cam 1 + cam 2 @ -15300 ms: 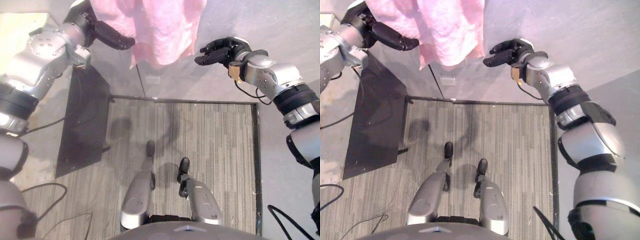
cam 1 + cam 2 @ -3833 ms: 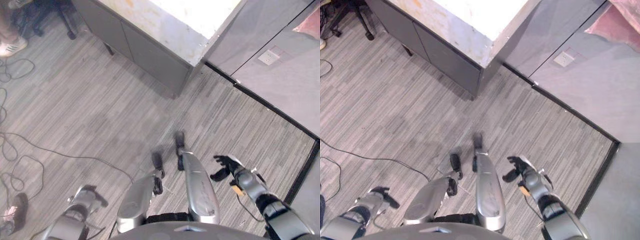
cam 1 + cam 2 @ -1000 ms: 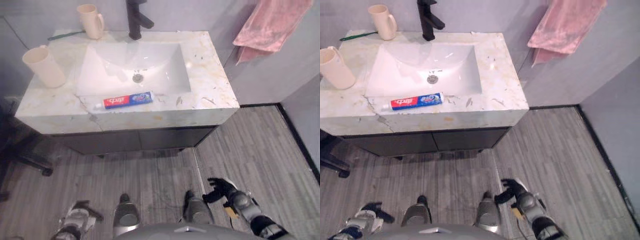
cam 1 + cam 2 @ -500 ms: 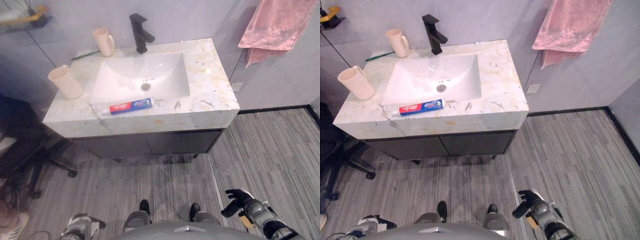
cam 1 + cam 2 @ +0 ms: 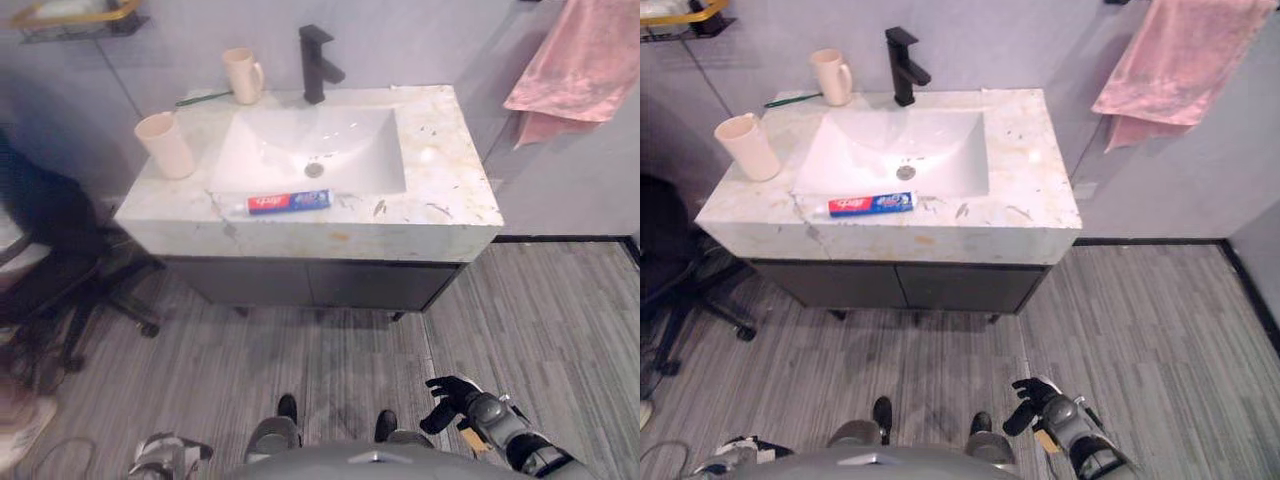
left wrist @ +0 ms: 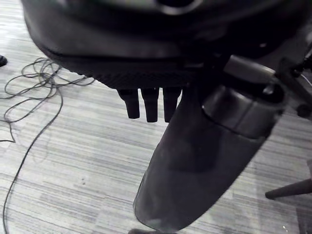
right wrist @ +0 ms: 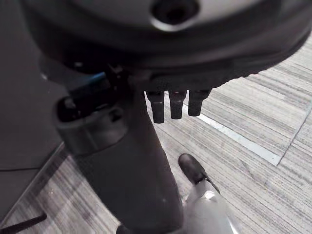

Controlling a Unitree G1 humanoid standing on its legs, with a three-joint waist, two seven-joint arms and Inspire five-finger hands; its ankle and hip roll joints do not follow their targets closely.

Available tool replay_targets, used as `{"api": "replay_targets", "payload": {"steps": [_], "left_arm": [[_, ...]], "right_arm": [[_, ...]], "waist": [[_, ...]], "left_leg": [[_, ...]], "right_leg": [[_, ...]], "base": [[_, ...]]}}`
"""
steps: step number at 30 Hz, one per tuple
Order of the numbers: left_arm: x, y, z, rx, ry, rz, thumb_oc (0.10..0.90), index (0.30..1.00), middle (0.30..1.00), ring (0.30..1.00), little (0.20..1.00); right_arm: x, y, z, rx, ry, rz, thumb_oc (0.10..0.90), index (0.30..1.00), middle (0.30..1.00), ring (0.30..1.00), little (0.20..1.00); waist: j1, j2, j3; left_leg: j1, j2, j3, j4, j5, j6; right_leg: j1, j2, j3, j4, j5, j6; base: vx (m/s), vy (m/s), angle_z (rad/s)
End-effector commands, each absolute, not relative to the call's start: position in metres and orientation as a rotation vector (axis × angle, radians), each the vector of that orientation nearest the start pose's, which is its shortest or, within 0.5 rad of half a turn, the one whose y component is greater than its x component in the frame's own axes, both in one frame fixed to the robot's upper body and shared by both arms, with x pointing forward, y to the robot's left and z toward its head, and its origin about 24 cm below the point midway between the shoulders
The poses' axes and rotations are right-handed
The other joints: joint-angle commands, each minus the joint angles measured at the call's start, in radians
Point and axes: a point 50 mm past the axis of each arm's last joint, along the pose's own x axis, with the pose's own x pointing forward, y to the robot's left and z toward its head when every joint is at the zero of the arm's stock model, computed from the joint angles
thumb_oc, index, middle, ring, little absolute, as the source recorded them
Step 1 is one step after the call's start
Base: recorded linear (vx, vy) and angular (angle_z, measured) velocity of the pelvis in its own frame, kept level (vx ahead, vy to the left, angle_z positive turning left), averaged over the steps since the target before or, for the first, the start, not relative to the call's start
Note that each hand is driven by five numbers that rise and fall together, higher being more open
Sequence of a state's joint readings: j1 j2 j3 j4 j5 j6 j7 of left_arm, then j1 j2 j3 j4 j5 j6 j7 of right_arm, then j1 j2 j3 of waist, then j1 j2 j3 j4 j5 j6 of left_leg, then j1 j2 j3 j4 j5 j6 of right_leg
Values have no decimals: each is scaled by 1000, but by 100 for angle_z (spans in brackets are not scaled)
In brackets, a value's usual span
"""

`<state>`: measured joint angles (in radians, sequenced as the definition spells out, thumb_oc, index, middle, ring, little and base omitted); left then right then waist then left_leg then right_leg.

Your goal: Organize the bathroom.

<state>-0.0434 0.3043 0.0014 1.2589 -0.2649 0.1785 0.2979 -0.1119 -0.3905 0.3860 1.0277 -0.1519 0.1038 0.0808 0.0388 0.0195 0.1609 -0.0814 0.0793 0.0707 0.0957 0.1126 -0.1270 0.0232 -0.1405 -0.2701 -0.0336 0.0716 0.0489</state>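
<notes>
A marble counter (image 5: 450, 200) with a white sink (image 5: 310, 150) stands ahead. On its front rim lies a red and blue toothpaste tube (image 5: 290, 202). A beige cup (image 5: 165, 145) stands at the counter's left end, and a beige mug (image 5: 243, 75) stands at the back beside a green toothbrush (image 5: 203, 98). A pink towel (image 5: 585, 60) hangs on the wall at the right. My right hand (image 5: 455, 400) hangs low by my side, open, holding nothing, its fingers (image 7: 170, 105) relaxed. My left hand (image 5: 170, 455) hangs low at the other side, open, its fingers (image 6: 148, 105) over bare floor.
A black faucet (image 5: 318, 50) rises behind the sink. Dark cabinet doors (image 5: 310, 285) close the space under the counter. A black office chair (image 5: 60, 270) stands left of it. A gold-edged shelf (image 5: 70, 15) hangs on the wall at upper left. Grey plank floor lies between me and the cabinet.
The camera has turned from the towel wall to the sink counter and keeps shifting. Both hands, raised by the towel earlier, now hang low and hold nothing.
</notes>
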Motion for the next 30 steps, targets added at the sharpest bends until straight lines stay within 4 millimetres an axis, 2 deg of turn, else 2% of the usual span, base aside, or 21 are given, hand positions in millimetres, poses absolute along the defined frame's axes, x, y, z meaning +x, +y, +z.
{"api": "replay_targets", "payload": {"steps": [1,5,12,16,17,18,20,23,25,26,28,29,30], "left_arm": [[79,309,-138,354,1357,636,800,900,900,900,900],[83,313,-135,388,1358,619,800,900,900,900,900],[75,316,-135,378,1357,645,800,900,900,900,900],[85,324,-128,297,1231,799,800,900,900,900,900],[96,336,-116,252,1103,949,800,900,900,900,900],[113,357,-91,216,899,1177,800,900,900,900,900],[126,377,-60,205,677,1392,800,900,900,900,900],[149,401,3,189,281,1635,800,900,900,900,900],[159,411,43,202,68,1715,800,900,900,900,900],[168,419,85,241,-121,1747,800,900,900,900,900],[168,419,90,254,-149,1751,800,900,900,900,900],[176,424,132,298,-301,1746,800,900,900,900,900],[180,425,153,320,-378,1737,800,900,900,900,900]], "right_arm": [[184,-256,-116,-728,1000,215,800,900,900,900,900],[182,-253,-119,-706,1008,203,800,900,900,900,900],[175,-252,-122,-675,1022,200,800,900,900,900,900],[177,-251,-121,-672,1016,211,800,900,900,900,900],[178,-249,-120,-670,1011,212,800,900,900,900,900],[178,-246,-120,-664,1006,212,800,900,900,900,900],[176,-244,-121,-651,1009,208,800,900,900,900,900],[166,-238,-128,-632,1033,214,800,900,900,900,900],[159,-236,-132,-625,1048,218,800,900,900,900,900],[154,-236,-134,-622,1062,224,800,900,900,900,900],[154,-235,-135,-622,1062,227,800,900,900,900,900],[150,-235,-136,-626,1070,235,800,900,900,900,900],[149,-235,-137,-630,1074,241,800,900,900,900,900]], "waist": [[-32,-38,11],[-45,-28,6],[-43,-24,-2],[-36,-24,-5],[-33,-24,-2],[-28,-25,1],[-19,-28,2],[-1,-35,-2],[5,-36,-6],[7,-35,-15],[6,-36,-15],[5,-33,-24],[3,-32,-29]], "left_leg": [[123,-76,99,23,-200,102],[164,-88,115,-55,-194,113],[174,-104,129,-57,-194,120],[175,-122,103,-67,-197,128],[175,-128,88,-72,-198,131],[173,-131,76,-77,-197,135],[167,-133,69,-77,-195,138],[160,-133,61,-78,-193,140],[162,-130,58,-82,-193,139],[163,-127,60,-88,-192,138],[163,-126,60,-88,-192,138],[165,-123,65,-91,-193,136],[168,-122,68,-93,-194,136]], "right_leg": [[-3,33,18,33,-52,25],[-33,32,8,20,-16,46],[-13,28,2,-6,-4,53],[-11,33,15,-14,0,53],[-14,35,23,-13,0,55],[-18,37,29,-12,0,56],[-21,38,32,-13,1,56],[-18,40,30,-19,-1,55],[-10,42,27,-22,-6,53],[-7,46,27,-25,-11,50],[-6,46,27,-25,-11,50],[-2,49,26,-29,-16,49],[1,51,26,-30,-18,48]], "base": [[1,23,5],[-14,-8,41],[0,-2,9],[0,0,0],[0,0,0],[11,2,-4],[3,-30,-4],[11,-80,-2],[41,-89,0],[43,-68,0],[30,-42,0],[49,-54,-1],[59,-65,1]]}}
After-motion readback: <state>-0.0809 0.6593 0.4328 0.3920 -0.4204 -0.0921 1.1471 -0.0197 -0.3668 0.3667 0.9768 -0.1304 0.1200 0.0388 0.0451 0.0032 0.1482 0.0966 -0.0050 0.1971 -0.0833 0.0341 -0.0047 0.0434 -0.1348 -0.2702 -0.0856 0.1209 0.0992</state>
